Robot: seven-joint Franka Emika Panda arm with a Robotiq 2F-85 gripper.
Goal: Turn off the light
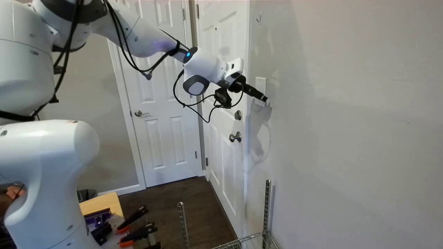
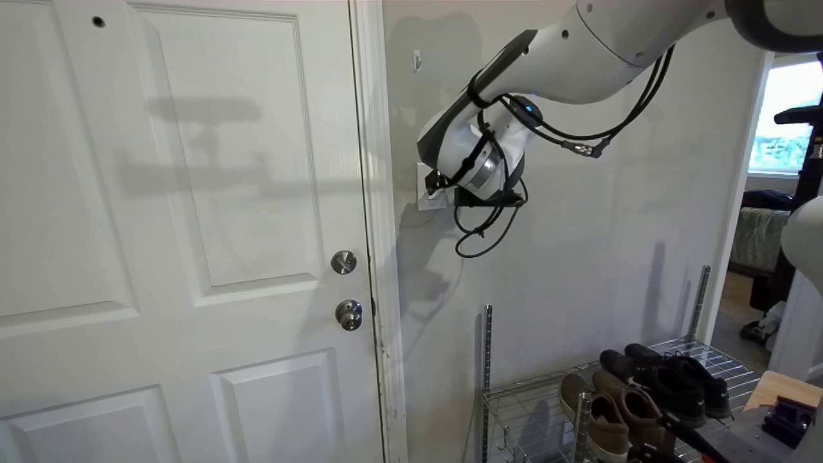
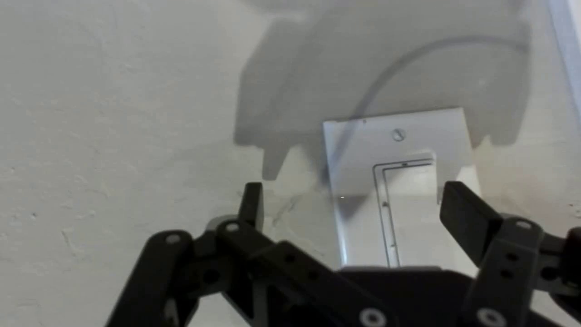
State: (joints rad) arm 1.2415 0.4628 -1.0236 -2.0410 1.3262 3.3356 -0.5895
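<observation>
Hanging before a pale wall (image 1: pixel 346 121), the black gripper (image 3: pixel 352 204) has its two fingers (image 3: pixel 252 206) spread wide apart, and in the wrist view bare wall and part of a white light-switch plate (image 3: pixel 358 145) show through the gap between them. The plate sits upright on the wall, just beside the frame (image 2: pixel 379 193) of a white door (image 2: pixel 251 161). One finger stands over bare wall, clear of one edge of the plate; the other covers part of the opposite edge and a stretch of the border around the rocker (image 3: pixel 413 213). Whether either finger touches the plate or the wall cannot be told. A screw (image 3: pixel 398 135) shows beyond one end of the rocker, and a shadow (image 3: pixel 281 100) falls across that end of the plate. In both exterior views the white arm (image 1: pixel 152 38) slopes down toward the wall, and the gripper's dark end overlaps the plate, hiding some of it. A metal deadbolt (image 2: pixel 343 262) and, beneath it, a round knob (image 2: pixel 349 315) are set in the door lower than the plate. Along the same wall stands a wire rack (image 2: pixel 487 347) bearing shoes (image 2: pixel 611 411)
</observation>
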